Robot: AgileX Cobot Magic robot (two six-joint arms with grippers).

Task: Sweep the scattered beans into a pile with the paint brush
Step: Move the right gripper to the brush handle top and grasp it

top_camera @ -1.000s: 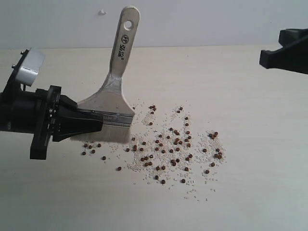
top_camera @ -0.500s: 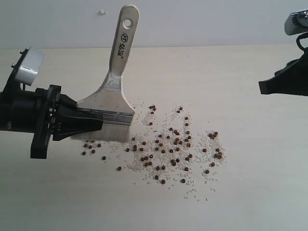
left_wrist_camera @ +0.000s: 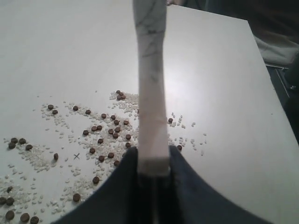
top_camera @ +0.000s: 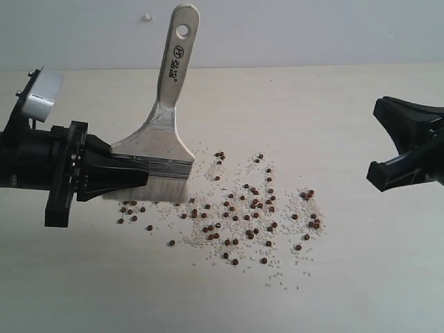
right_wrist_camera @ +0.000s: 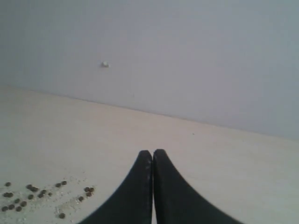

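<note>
Beside round beans (top_camera: 250, 235), flat paint brush (top_camera: 159, 135).

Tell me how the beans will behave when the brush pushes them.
The beans look small and round, so they will probably roll ahead. The brush has soft-looking bristles that may ride over some. The white grains among them will likely come along.

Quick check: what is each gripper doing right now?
Left gripper: closed on the paint brush, clamped at the ferrule.
Right gripper: closed, holding nothing.
</note>
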